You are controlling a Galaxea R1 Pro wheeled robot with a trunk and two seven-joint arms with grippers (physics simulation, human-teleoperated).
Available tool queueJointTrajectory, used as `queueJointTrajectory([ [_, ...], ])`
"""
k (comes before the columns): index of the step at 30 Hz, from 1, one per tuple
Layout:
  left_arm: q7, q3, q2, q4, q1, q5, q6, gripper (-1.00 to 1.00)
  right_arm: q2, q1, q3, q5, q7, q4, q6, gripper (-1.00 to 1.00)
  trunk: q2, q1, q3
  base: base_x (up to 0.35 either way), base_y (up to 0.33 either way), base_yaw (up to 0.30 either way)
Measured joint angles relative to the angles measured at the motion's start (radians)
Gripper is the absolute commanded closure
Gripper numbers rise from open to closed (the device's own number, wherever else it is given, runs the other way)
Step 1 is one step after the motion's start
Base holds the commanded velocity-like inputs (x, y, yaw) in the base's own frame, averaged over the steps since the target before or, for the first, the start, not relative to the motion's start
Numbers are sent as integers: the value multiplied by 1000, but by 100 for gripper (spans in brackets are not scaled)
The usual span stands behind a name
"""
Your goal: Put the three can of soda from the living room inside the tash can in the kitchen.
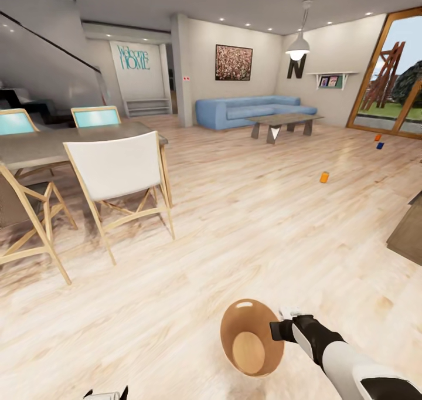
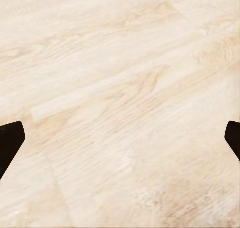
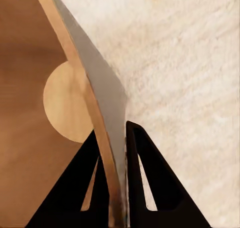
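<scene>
Right gripper [image 1: 280, 324] is closed on the rim of the tash can [image 1: 251, 336], one finger inside and one outside its wall [image 3: 107, 95], holding it above the pale wood floor [image 1: 234, 224]. Left gripper [image 2: 120, 140] has its fingers spread wide and grips nothing. Far ahead on the floor, one orange can of soda [image 1: 324, 177] stands alone, and another orange can [image 1: 378, 137] with the blue can [image 1: 380, 145] stand near the glass door [image 1: 390, 71].

Pale wood floor [image 1: 246, 212]; glossy brown bin interior [image 1: 249, 335]

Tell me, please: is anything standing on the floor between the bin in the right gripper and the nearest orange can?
Nothing visible does. The right gripper holds the trash can by its rim, and bare wood floor stretches to the nearest orange can. The chairs stand off to the left.
</scene>
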Motion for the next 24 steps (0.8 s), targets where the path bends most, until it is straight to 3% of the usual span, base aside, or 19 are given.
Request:
queueJointTrajectory([
  [10,0,0,0,2,0,-1,1,-100,-6,26,3,6,-1,-1,-76,100,2,-5,39,0,0,0],
  [12,0,0,0,2,0,-1,1,-100,-8,26,12,7,54,0,-77,100,3,-5,46,0,0,0],
  [13,0,0,0,2,0,-1,1,-100,-7,27,4,-17,73,2,-75,100,3,-6,50,0,0,0],
  [14,0,0,0,2,0,-1,1,-100,-8,26,-10,-11,79,-2,-76,100,3,-6,54,0,0,0],
  [16,0,-1,0,2,0,-1,1,-100,-9,27,10,3,97,1,-76,100,4,-7,62,0,0,0],
  [20,0,-2,0,3,0,-1,1,-100,-10,27,-2,-2,114,0,-76,100,5,-9,77,0,0,0],
  [24,0,-3,0,3,0,-1,1,-100,-11,27,2,3,117,0,-76,100,33,-24,90,0,0,0],
])
